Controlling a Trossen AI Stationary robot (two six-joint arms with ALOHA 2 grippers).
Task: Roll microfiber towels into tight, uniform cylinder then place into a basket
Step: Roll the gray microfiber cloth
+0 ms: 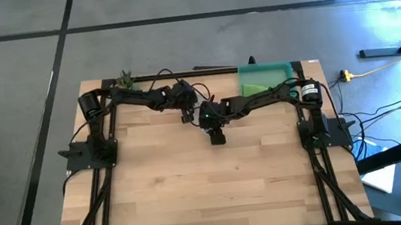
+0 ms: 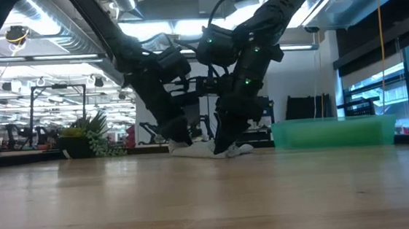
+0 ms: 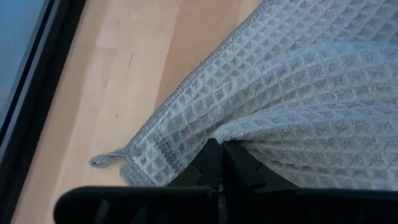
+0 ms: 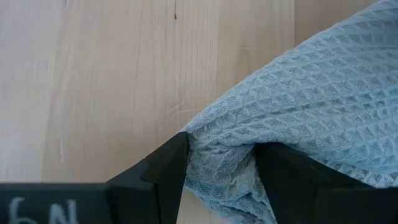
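Grey waffle-weave microfiber towel point(image 4: 323, 112) bunched on the wooden counter point(image 1: 216, 186), pinched by the closed left hand point(image 3: 222, 163), between the open fingers of the right hand point(image 4: 221, 171).

Pale wooden worktop point(image 1: 194, 189) | teal basket point(image 1: 283, 67) at far right corner | small potted plant point(image 1: 126, 80) at far left | grey towel point(image 2: 206, 149) lying mid-back

Both arms down on grey towel point(image 2: 206, 150)
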